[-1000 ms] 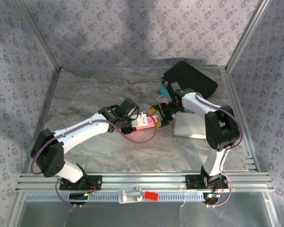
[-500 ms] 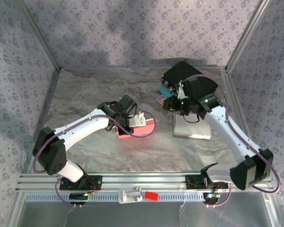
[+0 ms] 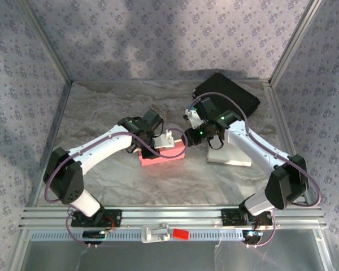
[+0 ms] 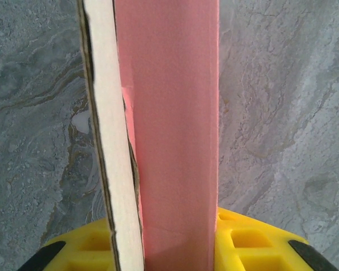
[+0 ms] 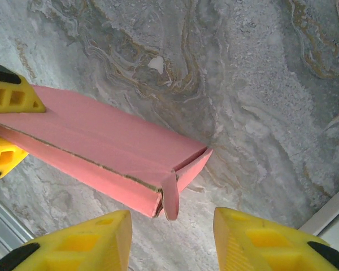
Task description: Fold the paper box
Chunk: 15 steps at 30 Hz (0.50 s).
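The pink paper box [image 3: 163, 154] lies partly folded near the table's middle. My left gripper [image 3: 168, 139] is shut on its upper edge; in the left wrist view the pink panel [image 4: 175, 113] with its raw cardboard edge stands clamped between the yellow fingers [image 4: 254, 243]. My right gripper [image 3: 187, 137] hovers just right of the box, open. In the right wrist view the box's end [image 5: 101, 147] shows a small loose flap [image 5: 170, 195] hanging a little ahead of the gap between the right gripper's [image 5: 172, 243] spread fingers. The left gripper's fingers [image 5: 5, 90] hold the far end.
A black case [image 3: 226, 93] lies at the back right. A white sheet [image 3: 229, 151] rests under the right forearm. Small coloured items [image 3: 190, 114] sit behind the right gripper. Metal frame rails [image 3: 169, 214] border the table.
The right arm has swung left and brought its open gripper to the box's right end. The left gripper has shifted slightly, still holding the box.
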Tool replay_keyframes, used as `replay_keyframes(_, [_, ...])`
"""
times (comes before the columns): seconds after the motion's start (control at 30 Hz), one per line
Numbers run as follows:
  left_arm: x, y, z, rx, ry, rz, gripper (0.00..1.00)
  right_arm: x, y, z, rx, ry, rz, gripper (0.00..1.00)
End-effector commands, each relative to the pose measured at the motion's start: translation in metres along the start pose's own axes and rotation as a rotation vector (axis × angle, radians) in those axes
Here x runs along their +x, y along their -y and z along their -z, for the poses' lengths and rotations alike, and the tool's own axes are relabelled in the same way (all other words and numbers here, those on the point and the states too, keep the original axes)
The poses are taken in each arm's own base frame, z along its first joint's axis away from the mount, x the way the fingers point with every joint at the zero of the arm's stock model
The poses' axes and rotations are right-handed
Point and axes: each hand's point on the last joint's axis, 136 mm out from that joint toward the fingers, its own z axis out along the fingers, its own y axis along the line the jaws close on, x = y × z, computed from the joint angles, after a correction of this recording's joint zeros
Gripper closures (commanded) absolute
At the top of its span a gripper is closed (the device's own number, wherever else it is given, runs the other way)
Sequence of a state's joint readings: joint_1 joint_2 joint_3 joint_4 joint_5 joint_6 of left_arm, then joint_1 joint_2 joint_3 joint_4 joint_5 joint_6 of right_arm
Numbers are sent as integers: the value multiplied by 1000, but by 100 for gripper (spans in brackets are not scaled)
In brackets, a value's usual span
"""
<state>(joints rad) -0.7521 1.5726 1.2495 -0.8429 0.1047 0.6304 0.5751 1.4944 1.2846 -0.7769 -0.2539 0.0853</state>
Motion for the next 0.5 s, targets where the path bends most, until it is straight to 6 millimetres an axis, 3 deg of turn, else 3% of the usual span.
replay_keyframes(0.0, [3, 5, -1, 46, -22, 18, 72, -4, 1, -1, 23, -30, 60, 62])
replay_keyframes(0.07, [3, 4, -1, 44, -23, 21, 72, -2, -1, -4, 15, -45, 62, 67])
replay_keyframes(0.47, [-1, 1, 0, 50, -16, 27, 72, -1, -3, -7, 17, -47, 68, 74])
